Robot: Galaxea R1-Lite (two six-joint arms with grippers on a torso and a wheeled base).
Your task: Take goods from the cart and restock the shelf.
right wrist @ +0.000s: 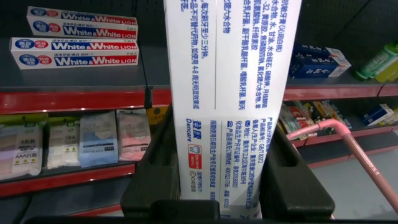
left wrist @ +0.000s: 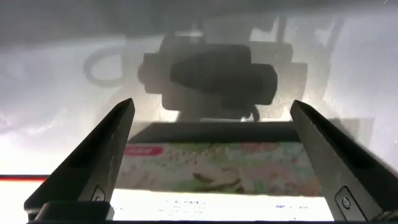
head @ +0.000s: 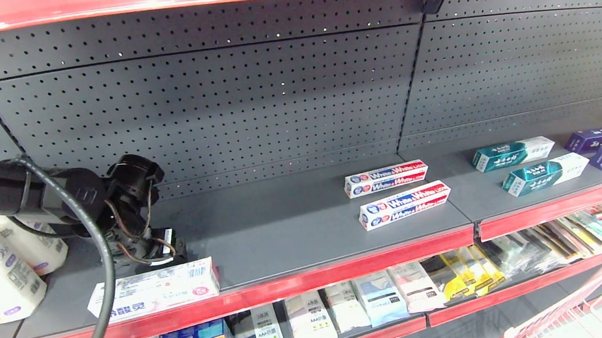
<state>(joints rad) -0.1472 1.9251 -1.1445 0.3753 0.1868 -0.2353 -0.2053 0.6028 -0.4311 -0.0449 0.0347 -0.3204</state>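
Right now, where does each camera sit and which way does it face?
Head view: on the head, facing forward and down at the shelf; the left gripper shows at its left.
Left wrist view: on the left wrist, facing the white box at its gripper.
Right wrist view: on the right wrist, facing the shelf; the right gripper holds a blue-printed box.
Shared: head and right wrist views both show the red-and-white boxes.

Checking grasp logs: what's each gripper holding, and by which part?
Right gripper clamps the white toothpaste box by one end. Left gripper is open, holding nothing; a second box lies on the shelf by it.
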